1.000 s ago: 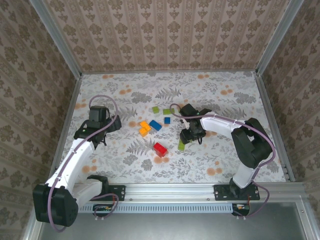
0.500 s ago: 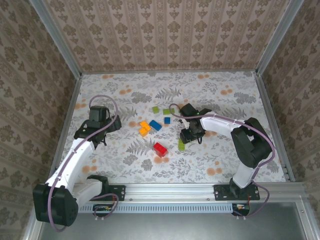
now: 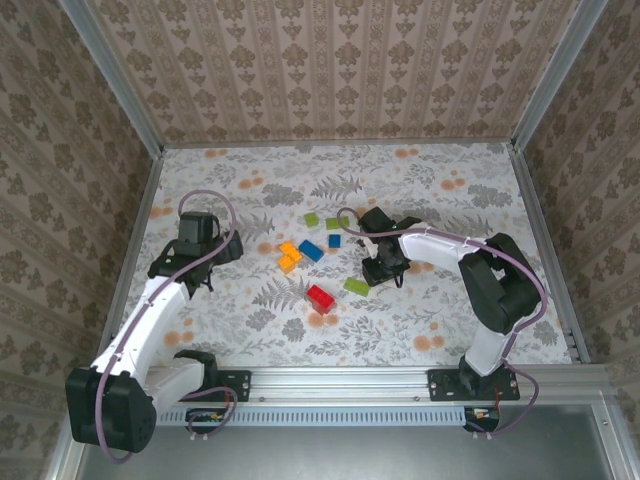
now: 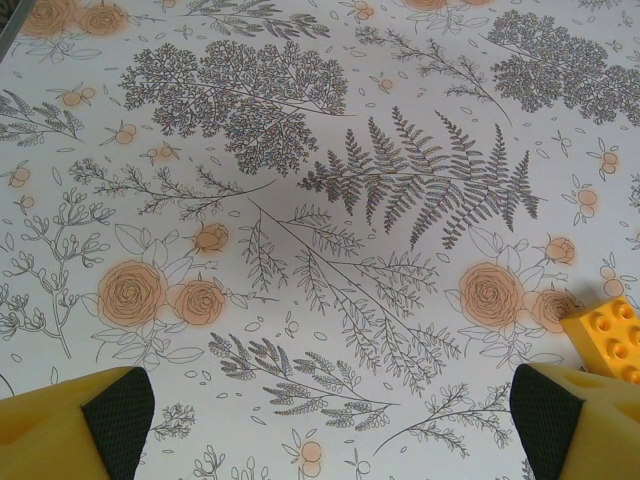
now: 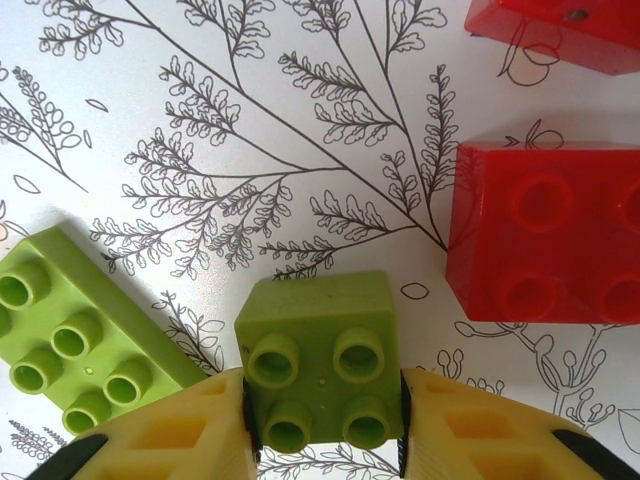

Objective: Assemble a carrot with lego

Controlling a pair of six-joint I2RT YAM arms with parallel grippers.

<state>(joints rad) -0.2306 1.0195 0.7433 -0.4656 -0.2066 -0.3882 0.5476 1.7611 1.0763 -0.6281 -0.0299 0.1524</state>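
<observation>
You had a floral counter (image 3: 450, 200) inside wallpapered walls (image 3: 340, 70), two blue bricks (image 3: 311, 250) (image 3: 334, 240), two red bricks (image 5: 545, 230) (image 5: 560, 30), right claw (image 5: 322, 400) clamping one green square brick (image 5: 318, 340), left claw (image 4: 330, 420) spread wide.

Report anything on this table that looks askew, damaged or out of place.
Nothing stands out. The loose bricks lie scattered at mixed angles, none visibly broken. The right end effector grips a green square brick, studs towards the camera, beside a green oblong brick lying slantwise and a red brick.
</observation>
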